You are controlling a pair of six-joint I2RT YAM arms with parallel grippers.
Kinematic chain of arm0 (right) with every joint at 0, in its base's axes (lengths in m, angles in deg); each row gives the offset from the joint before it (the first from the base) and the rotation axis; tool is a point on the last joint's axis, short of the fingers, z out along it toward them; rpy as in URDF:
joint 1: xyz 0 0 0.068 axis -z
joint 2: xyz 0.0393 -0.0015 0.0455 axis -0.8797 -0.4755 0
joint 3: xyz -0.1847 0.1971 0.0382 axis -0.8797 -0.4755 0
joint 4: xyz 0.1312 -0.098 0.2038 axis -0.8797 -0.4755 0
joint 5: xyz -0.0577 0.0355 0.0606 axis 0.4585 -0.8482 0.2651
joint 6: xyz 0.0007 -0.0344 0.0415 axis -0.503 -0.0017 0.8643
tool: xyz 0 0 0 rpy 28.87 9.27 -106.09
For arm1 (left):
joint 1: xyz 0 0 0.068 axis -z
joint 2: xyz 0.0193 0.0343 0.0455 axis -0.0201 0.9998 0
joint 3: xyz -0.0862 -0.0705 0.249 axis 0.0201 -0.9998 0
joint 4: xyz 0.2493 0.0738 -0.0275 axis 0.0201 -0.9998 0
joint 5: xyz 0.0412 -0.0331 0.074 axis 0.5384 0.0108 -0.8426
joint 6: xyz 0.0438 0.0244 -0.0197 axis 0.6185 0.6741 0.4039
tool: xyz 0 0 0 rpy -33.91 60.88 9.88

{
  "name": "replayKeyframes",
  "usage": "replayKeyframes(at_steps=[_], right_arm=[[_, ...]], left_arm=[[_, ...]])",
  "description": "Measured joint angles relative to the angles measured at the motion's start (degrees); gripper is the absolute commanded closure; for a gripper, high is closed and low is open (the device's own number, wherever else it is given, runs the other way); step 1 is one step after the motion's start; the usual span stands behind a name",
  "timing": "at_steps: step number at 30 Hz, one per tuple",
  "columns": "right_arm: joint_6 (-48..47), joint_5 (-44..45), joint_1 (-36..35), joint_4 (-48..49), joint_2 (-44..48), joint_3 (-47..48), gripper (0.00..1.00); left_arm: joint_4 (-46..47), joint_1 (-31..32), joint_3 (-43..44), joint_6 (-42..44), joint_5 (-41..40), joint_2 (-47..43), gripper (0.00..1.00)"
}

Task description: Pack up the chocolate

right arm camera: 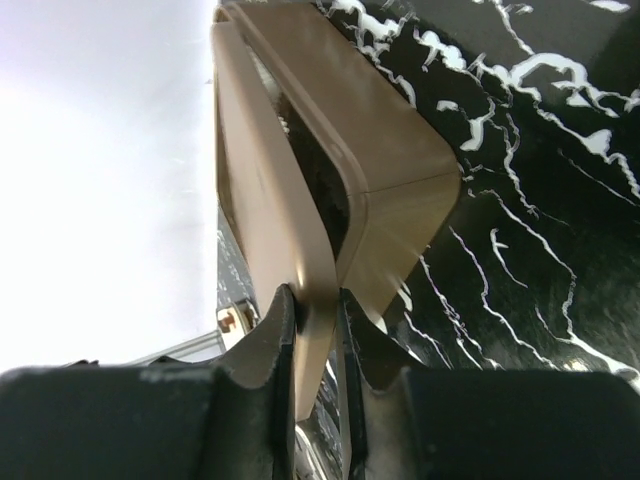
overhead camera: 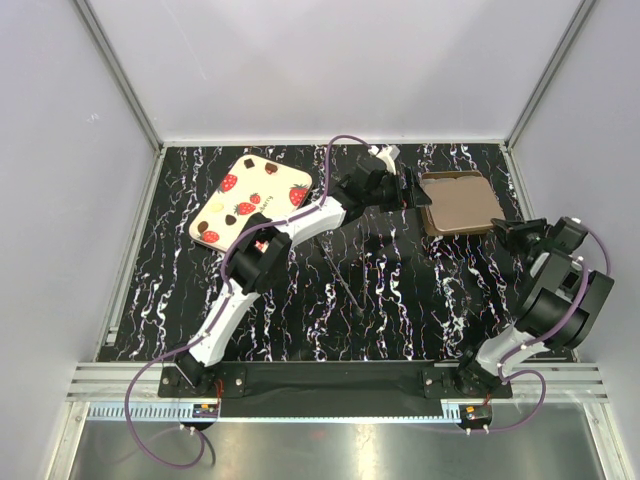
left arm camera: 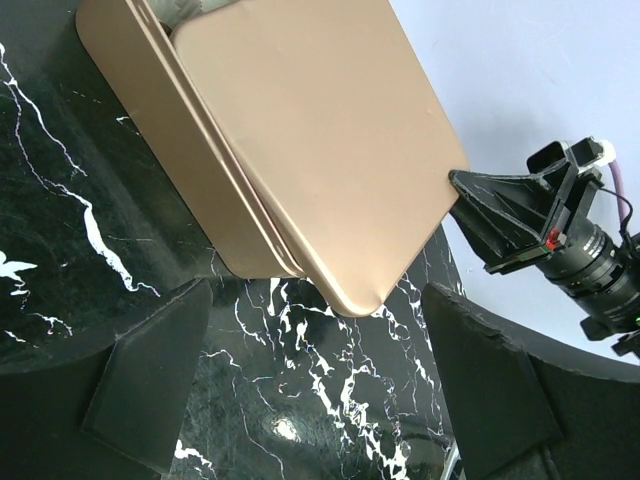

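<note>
A gold-brown tin box [overhead camera: 455, 215] stands at the back right of the table. A flat gold-brown panel [overhead camera: 462, 198] lies askew on top of it and covers its inside. My right gripper [overhead camera: 512, 230] is shut on the panel's right edge; the right wrist view shows its jaws pinching the thin panel [right arm camera: 300, 230] above the box [right arm camera: 400, 200]. My left gripper [overhead camera: 412, 190] is open and empty just left of the box; its view shows the panel [left arm camera: 330, 140] over the box [left arm camera: 160, 130] beyond the gripper [left arm camera: 315, 350]. No chocolate pieces show.
The cream lid printed with strawberries [overhead camera: 252, 200] lies at the back left, beside the left arm. The table is black marble-patterned [overhead camera: 400, 300]. Grey walls close in the back and both sides, with the right wall close to the right arm.
</note>
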Motion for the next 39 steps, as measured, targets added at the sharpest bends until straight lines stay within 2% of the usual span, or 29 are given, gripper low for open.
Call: replayKeyframes(at_steps=[15, 23, 28, 35, 39], right_arm=[[14.86, -2.27, 0.79, 24.17, -0.31, -9.05, 1.00], [18.18, -3.39, 0.81, 29.49, -0.68, -9.03, 1.00], [20.74, -4.00, 0.81, 33.59, -5.05, -8.11, 1.00], [23.87, -4.94, 0.79, 37.99, -10.95, -7.15, 1.00], [24.68, -4.92, 0.37, 39.41, -12.48, -6.51, 1.00]], left_arm=[[-1.20, 0.00, 0.00, 2.62, -0.24, 0.00, 0.07], [-1.84, -0.17, 0.04, 3.04, -0.42, 0.00, 0.06], [-1.79, -0.44, 0.61, 2.38, -0.42, 0.00, 0.07], [1.29, -0.63, 3.80, -0.09, -0.48, 0.50, 0.10], [2.05, -0.68, 8.11, -1.11, -0.81, 3.61, 0.13]])
